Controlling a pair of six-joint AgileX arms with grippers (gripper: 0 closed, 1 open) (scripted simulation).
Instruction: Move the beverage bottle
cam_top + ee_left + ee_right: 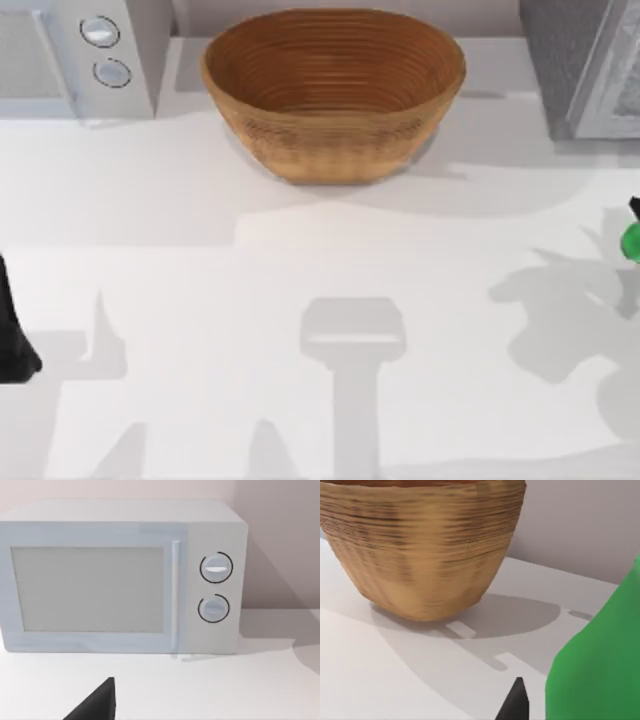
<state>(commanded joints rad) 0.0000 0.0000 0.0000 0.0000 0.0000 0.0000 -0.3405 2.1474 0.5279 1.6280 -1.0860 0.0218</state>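
Note:
The beverage bottle (631, 242) is a small bright green bottle at the table's far right edge, well to the right of and nearer than the woven basket (333, 90). My right gripper (634, 209) shows as a black tip just beyond it. In the right wrist view the green bottle (600, 665) looms close. One black fingertip (516, 702) stands beside it, with a thin strip of table between them. The other finger is hidden, and the gripper looks open around the bottle. My left gripper (14, 340) stays parked at the left edge.
A white microwave (75, 55) stands at the back left, facing my left wrist camera (125, 580). A grey appliance (580, 65) fills the back right corner. The basket (420, 545) sits at the back middle. Bare white table (320, 300) stretches across the front.

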